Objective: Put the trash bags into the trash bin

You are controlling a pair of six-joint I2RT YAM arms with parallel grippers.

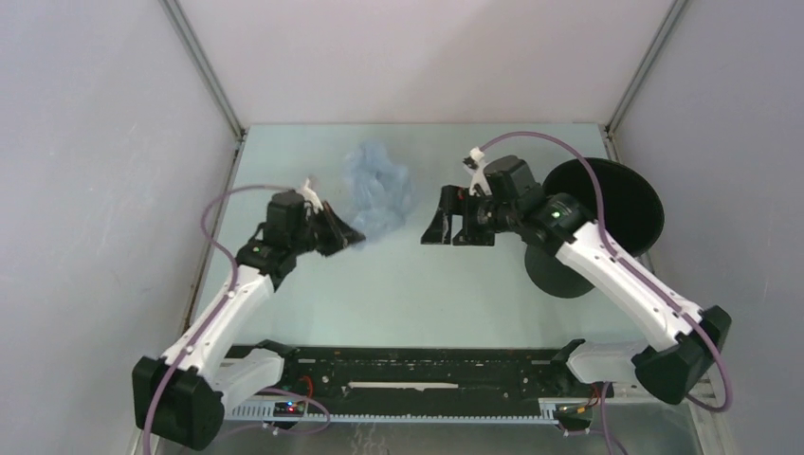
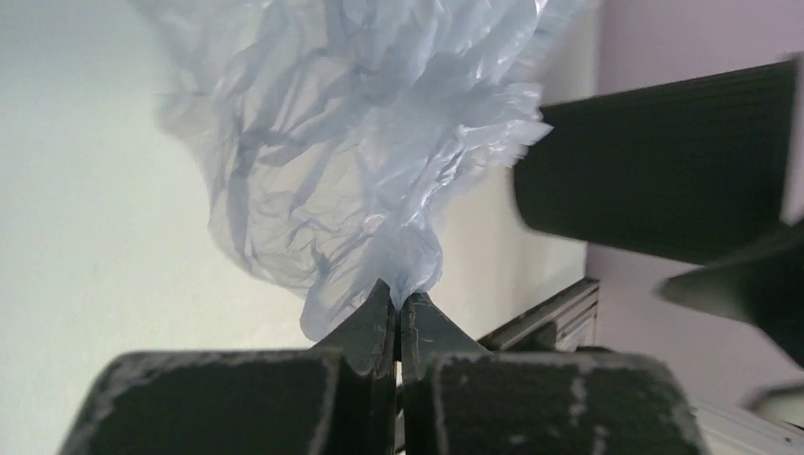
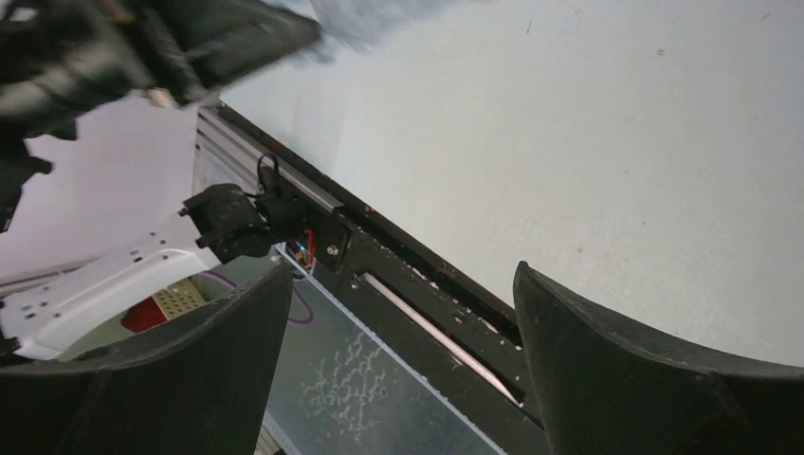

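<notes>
The pale blue-grey trash bag (image 1: pixel 379 190) is a crumpled bunch at the back middle of the table. My left gripper (image 1: pixel 346 235) is shut on its near lower corner. In the left wrist view the fingers (image 2: pixel 398 299) pinch a twisted neck of the film and the bag (image 2: pixel 379 123) fans out above them. My right gripper (image 1: pixel 450 237) is open and empty, just right of the bag and apart from it. Its fingers stand wide in the right wrist view (image 3: pixel 403 284). The black trash bin (image 1: pixel 626 213) is at the far right, behind the right arm, and stands upright with its mouth up.
The black front rail (image 3: pixel 417 275) of the table runs along its near edge. A dark ribbed shape (image 2: pixel 664 171), either the bin or the right gripper, fills the right of the left wrist view. Grey walls close the table on three sides.
</notes>
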